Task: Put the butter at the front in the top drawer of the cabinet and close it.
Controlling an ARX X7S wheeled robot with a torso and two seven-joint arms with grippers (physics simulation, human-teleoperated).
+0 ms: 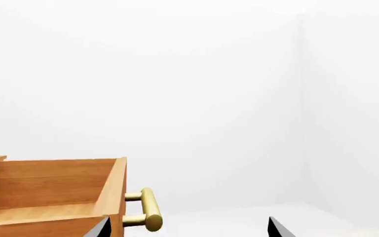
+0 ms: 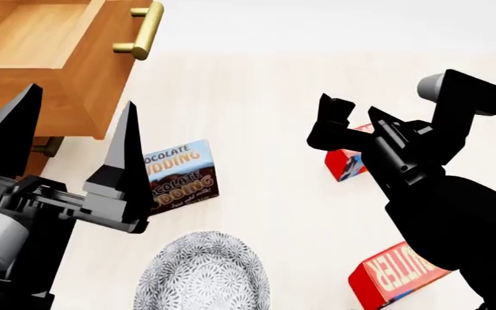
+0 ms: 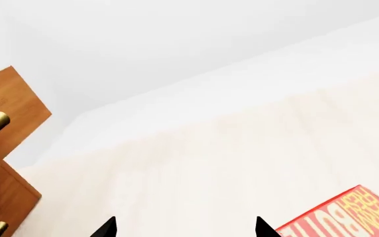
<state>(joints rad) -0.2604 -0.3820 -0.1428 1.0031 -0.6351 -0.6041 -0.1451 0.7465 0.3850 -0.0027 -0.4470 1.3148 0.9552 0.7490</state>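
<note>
The top drawer [image 2: 33,39] of the cabinet [image 2: 33,103] stands pulled open and empty at the upper left, its brass handle [image 2: 140,29] pointing right. It also shows in the left wrist view [image 1: 51,192]. One butter carton [image 2: 394,274] lies near the front edge at the lower right. A second butter carton [image 2: 345,165] lies farther back, partly hidden under my right arm. My right gripper [image 2: 349,106] hovers open and empty just above it. A butter carton [image 3: 347,217] shows beside my right gripper [image 3: 184,228]. My left gripper [image 2: 78,100] is open and empty near the drawer, also seen in its wrist view [image 1: 186,229].
A brown-and-blue Chocolate Pudding box [image 2: 179,174] stands right of my left gripper. A grey patterned bowl [image 2: 203,274] sits at the front centre. A lower drawer handle [image 2: 50,147] shows under the open drawer. The cabinet's side [image 3: 5,158] is at the right wrist view's edge.
</note>
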